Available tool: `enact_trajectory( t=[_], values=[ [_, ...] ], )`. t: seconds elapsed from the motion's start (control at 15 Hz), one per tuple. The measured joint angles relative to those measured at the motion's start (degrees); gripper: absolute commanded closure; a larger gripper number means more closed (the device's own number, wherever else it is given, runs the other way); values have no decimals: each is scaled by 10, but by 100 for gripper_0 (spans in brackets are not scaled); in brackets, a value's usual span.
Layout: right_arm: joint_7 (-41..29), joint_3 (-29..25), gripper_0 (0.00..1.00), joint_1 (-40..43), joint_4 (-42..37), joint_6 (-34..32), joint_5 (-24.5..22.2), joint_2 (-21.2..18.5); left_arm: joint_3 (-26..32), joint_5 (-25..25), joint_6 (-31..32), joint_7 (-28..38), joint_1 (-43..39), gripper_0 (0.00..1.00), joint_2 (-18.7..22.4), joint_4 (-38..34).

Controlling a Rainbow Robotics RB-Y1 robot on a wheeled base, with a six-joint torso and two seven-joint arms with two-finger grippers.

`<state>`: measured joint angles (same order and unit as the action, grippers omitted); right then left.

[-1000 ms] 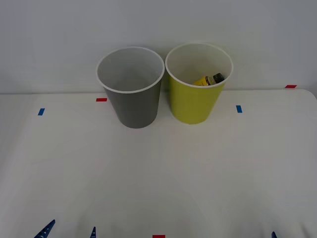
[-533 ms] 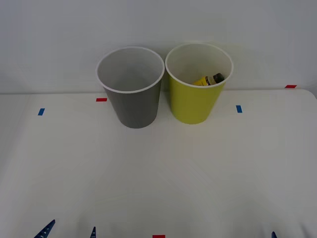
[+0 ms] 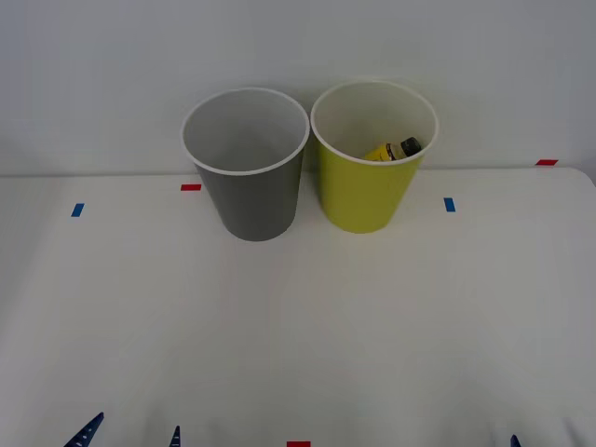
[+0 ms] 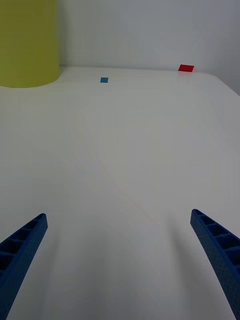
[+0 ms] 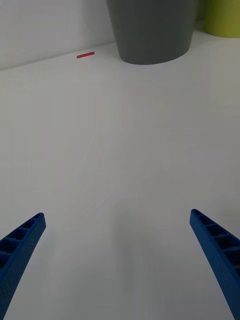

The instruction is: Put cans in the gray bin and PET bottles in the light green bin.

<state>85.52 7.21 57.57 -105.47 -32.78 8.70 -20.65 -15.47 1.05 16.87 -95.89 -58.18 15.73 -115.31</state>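
Observation:
The gray bin [image 3: 247, 168] stands at the back of the white table, and what shows of its pale inside holds nothing. Beside it on the right is the light green bin [image 3: 372, 158], with a small PET bottle [image 3: 396, 149], yellow-labelled and black-capped, lying inside. No can is in sight. At the table's near edge on the left sits my left gripper [image 3: 130, 436], open with nothing between its fingers; the gray bin [image 5: 150, 30] lies ahead of it. My right gripper [image 4: 120, 260] is open at the near right, with the light green bin [image 4: 27, 42] ahead.
Small red and blue tape marks [image 3: 190, 187] dot the white table [image 3: 298, 326]. A pale wall rises just behind the bins. The table's right edge curves away near a red mark [image 4: 186, 67].

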Motion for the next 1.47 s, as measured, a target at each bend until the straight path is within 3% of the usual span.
enact_trajectory(
  t=[1.47],
  values=[
    [0,0,0,0,0,0,0,0,0,0,0,0,0,0,0,0]
  ],
)
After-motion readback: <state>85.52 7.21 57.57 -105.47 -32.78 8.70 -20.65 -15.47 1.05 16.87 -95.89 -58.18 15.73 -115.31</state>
